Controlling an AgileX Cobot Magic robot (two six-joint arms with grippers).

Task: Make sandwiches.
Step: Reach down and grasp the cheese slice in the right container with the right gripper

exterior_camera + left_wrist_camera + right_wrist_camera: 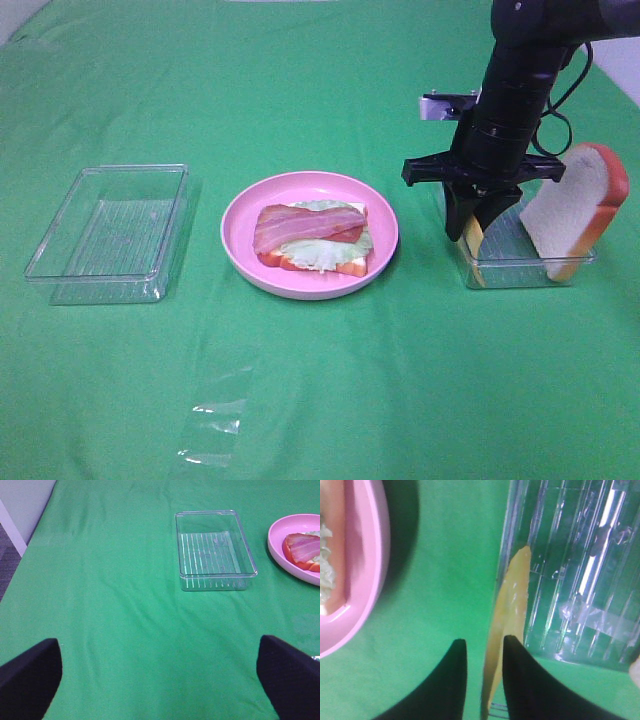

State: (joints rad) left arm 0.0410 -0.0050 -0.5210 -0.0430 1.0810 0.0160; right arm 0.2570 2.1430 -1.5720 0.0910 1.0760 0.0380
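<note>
Exterior high: your half-built sandwich (312,240) lies on the pink plate (232,240) in the middle of the table (330,400). Near its right edge, your right jaws straddle the cheese slice (473,250). Left wrist: your left jaws gape wide, empty. Right wrist: the right jaws stand narrow around the cheese slice, with a gap on one side.

Left wrist view: the left fingers (30,677) are cut off by the frame edge; the pink plate (274,542) is cropped. Right wrist view: the cheese slice (512,595) is blurred, one end out of frame between the right fingers (530,685); contact cannot be determined. Exterior view: lettuce (330,250) and bacon (305,225) cover most of the bottom bread slice (352,267).
</note>
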